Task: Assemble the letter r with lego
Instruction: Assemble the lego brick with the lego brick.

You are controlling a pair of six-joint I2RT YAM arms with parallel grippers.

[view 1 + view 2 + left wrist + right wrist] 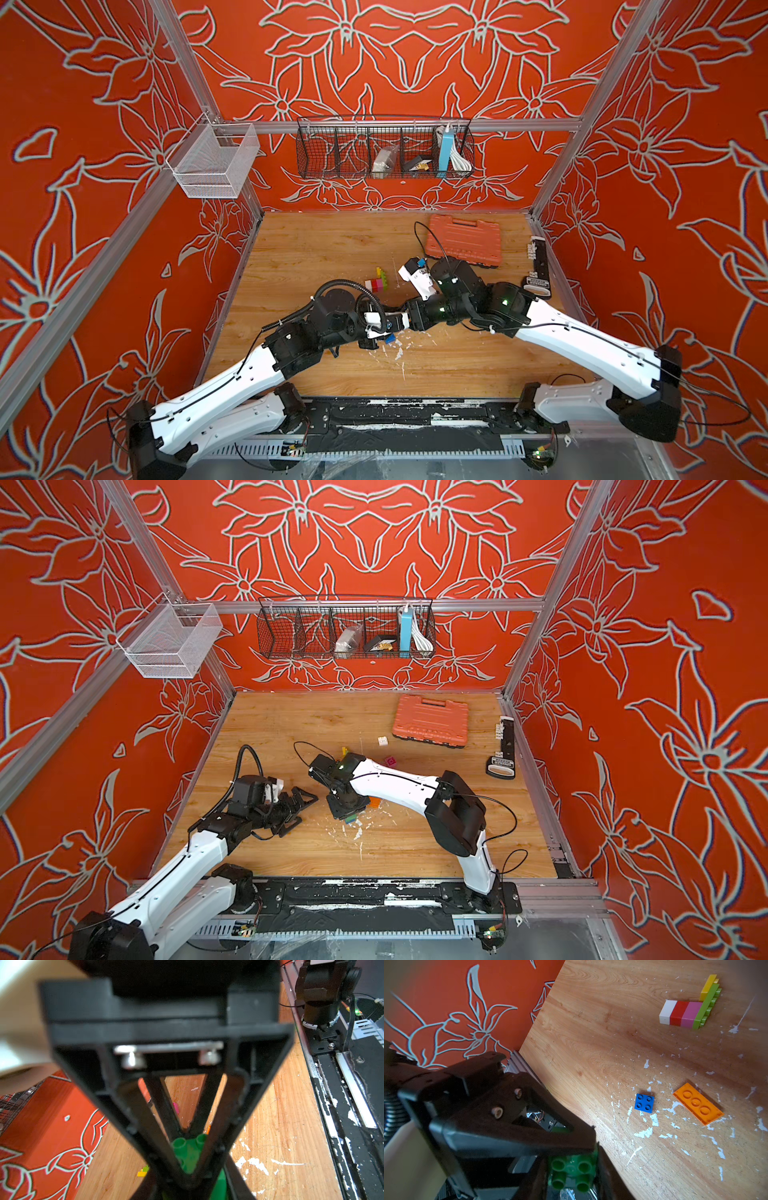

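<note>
Green brick [572, 1169] is off the wooden table [591, 1032], clamped where the two arms meet near the table's middle. Left gripper [588, 1145] is closed on its upper edge. Right gripper [409, 321] is closed as well, its fingers either side of the brick's studs in the right wrist view. A joined row of white, red, pink, lime and yellow bricks [685, 1014] lies flat on the table, well apart from the grippers. Blue square plate [644, 1103] and orange plate [697, 1103] lie loose, near each other. Orange ribbed case [464, 239] sits at the far right of the table
</note>
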